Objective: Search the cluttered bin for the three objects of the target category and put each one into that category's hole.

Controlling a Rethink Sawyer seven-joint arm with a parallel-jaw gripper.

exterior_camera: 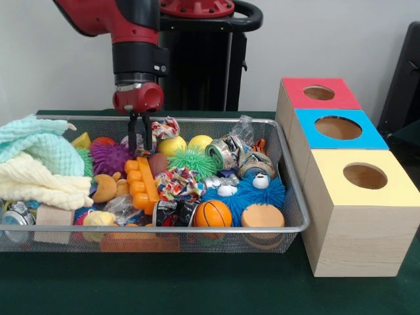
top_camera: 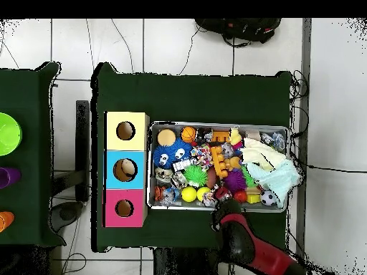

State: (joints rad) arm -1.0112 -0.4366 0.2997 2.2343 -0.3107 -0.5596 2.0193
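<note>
- Overhead, the arm (top_camera: 251, 247) covers the gripper; from the front, the gripper (exterior_camera: 139, 136) hangs over the bin's (exterior_camera: 289, 226) far rim, its two dark fingers (exterior_camera: 132, 134) spread apart, nearly parallel, with nothing seen between them.
- Its tips reach down among the toys just beside a purple spiky ball (exterior_camera: 109, 158) and above an orange block (exterior_camera: 141, 182) with round studs.
- Round things crowd the bin: a yellow ball (exterior_camera: 172, 146), a green spiky ball (exterior_camera: 192, 161), a small basketball (exterior_camera: 213, 213) at the near wall, a blue fuzzy ball (exterior_camera: 252, 195) with white eyes.
- Cloths (exterior_camera: 39, 164) in mint, cream and white heap over the bin's end and hide what lies under them.
- Several toys are half buried, and the crumpled shiny pieces near the middle are hard to name.
- Beside the bin stand three boxes, each with one round hole on top: red (exterior_camera: 319, 93), blue (exterior_camera: 338, 128), yellow (exterior_camera: 365, 176); what each hole holds cannot be made out.
</note>
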